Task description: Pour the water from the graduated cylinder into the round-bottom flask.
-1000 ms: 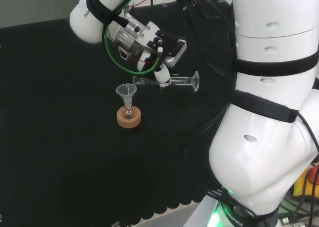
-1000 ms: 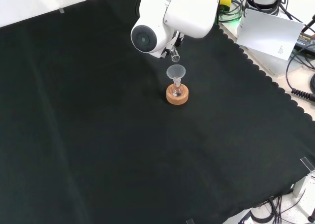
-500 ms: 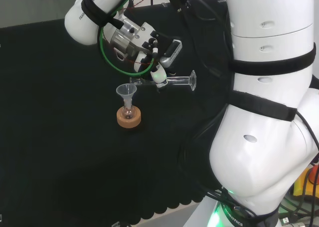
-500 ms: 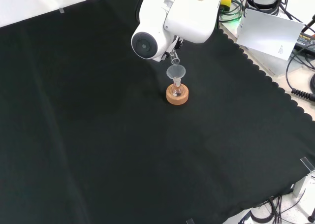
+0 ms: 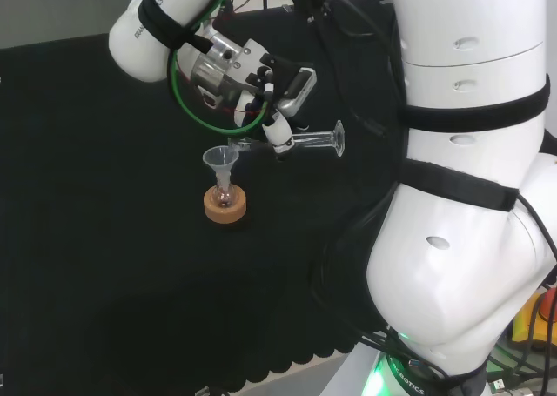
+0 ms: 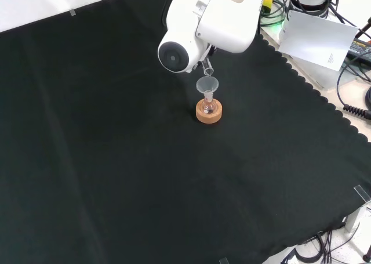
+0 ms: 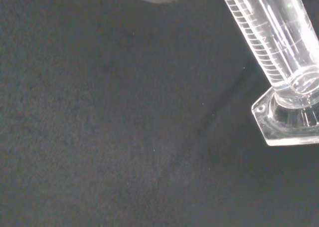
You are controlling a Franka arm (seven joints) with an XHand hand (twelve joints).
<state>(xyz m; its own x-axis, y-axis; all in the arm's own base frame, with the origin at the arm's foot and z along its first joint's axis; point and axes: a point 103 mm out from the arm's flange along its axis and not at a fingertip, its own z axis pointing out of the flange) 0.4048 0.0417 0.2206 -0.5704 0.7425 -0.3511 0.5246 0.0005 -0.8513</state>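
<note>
Graduated cylinder (image 5: 300, 141) held over funnel, lying level, clear.

Cylinder (image 5: 300, 140) sideways above funnel (image 5: 221, 159) in flask (image 5: 224, 196) on stand (image 5: 224, 209)

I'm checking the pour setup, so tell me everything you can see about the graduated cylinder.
The graduated cylinder is clear, glass or plastic, with printed scale lines along its tube and a flat angular foot. The robot hand holds it in the air, fingers curled round the tube. It lies nearly level, its mouth over the funnel and its foot pointing away. Whether water is inside cannot be told.
</note>
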